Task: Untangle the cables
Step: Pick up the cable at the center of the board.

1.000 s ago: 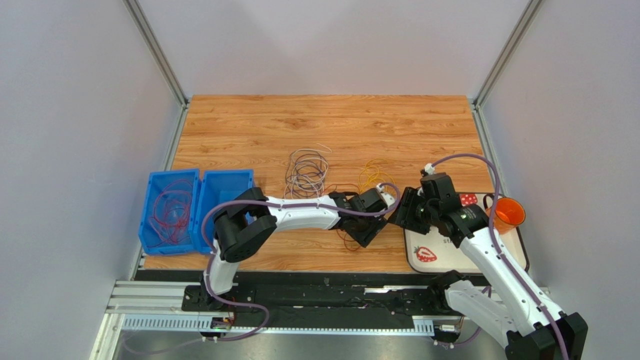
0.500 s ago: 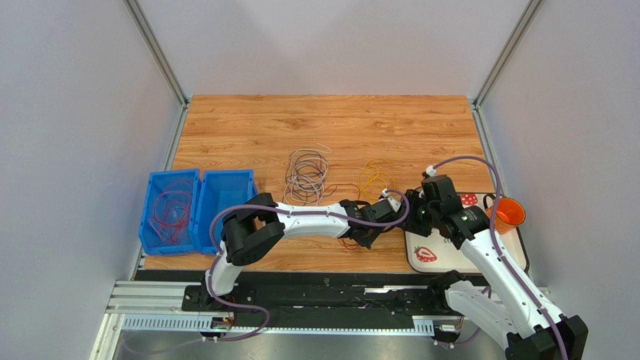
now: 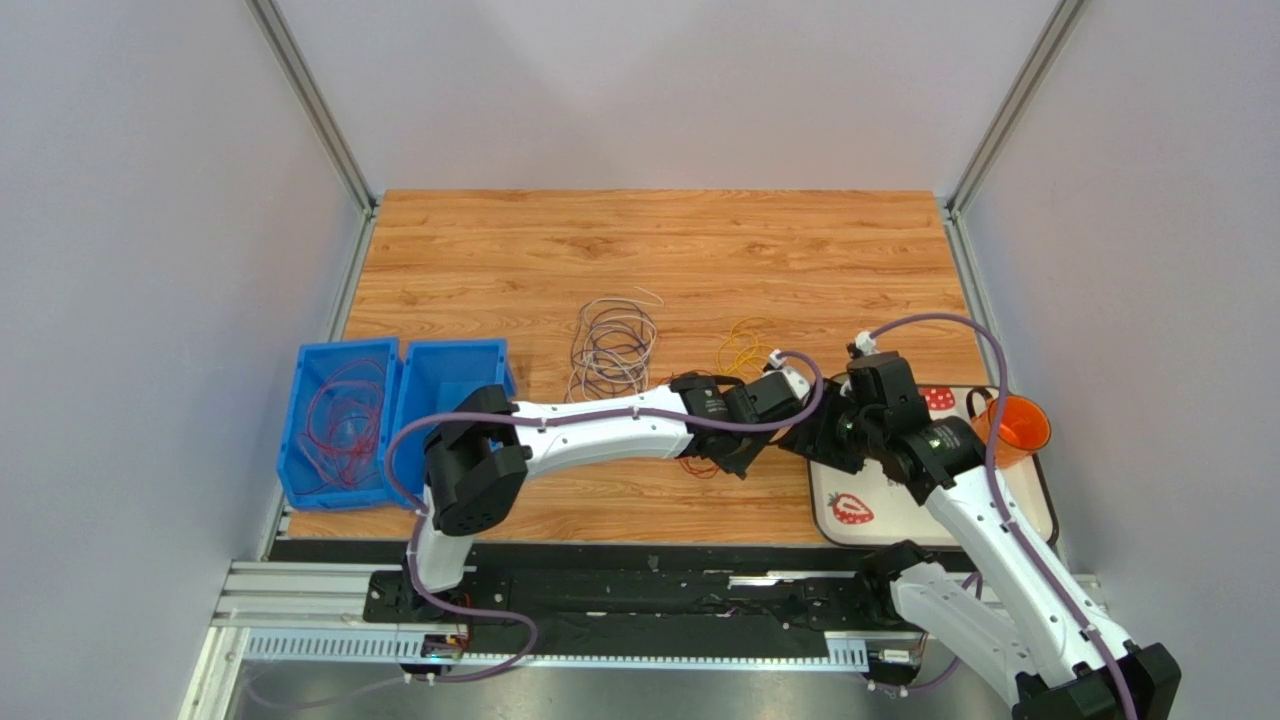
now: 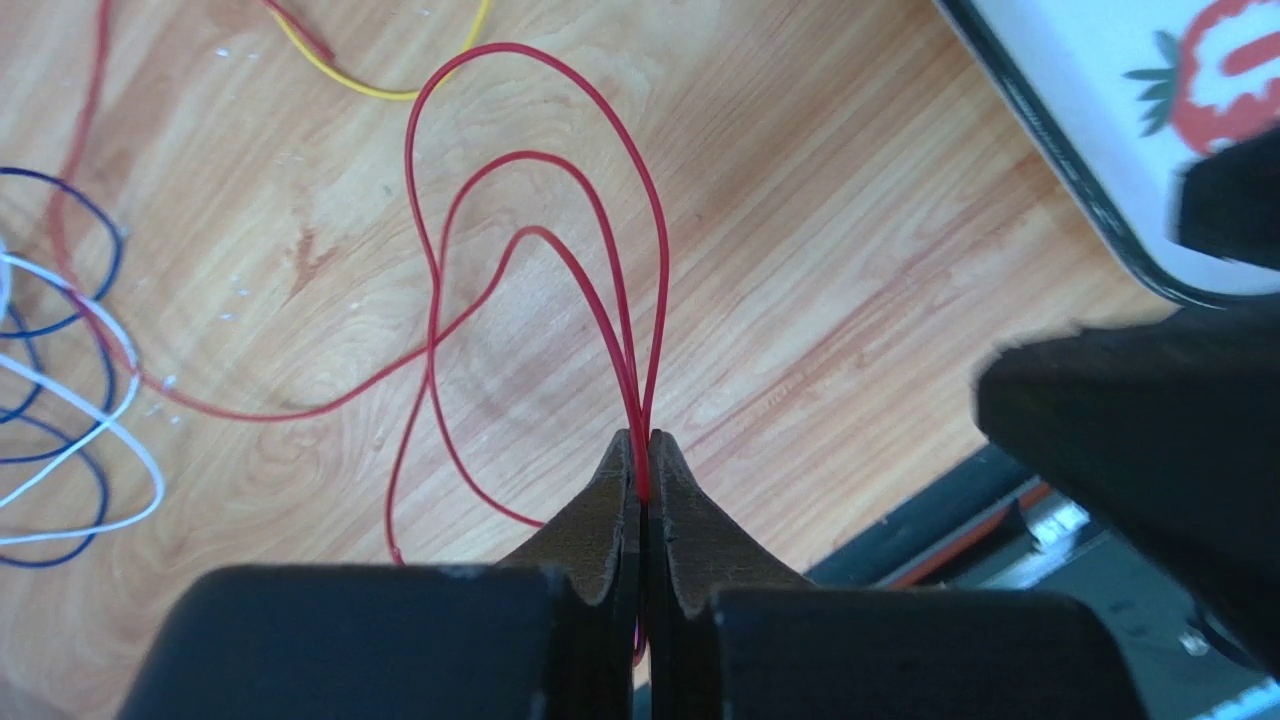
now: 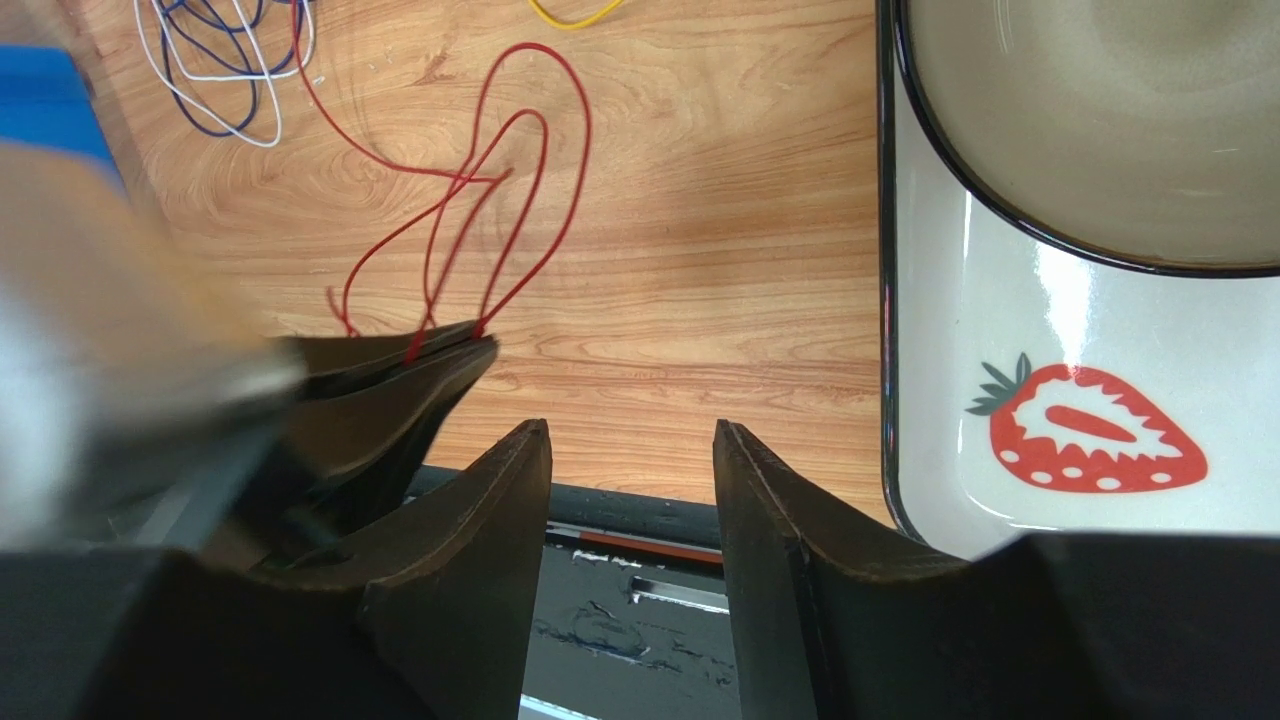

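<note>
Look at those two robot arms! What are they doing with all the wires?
They're gathering them up. The left arm's fingers are pinched shut on loops of a red cable near the front of the table, beside a strawberry tray. The right arm's fingers are open right next to them, holding nothing. A white and dark bundle and a yellow cable lie farther back, and more red cable sits in a blue bin.
</note>
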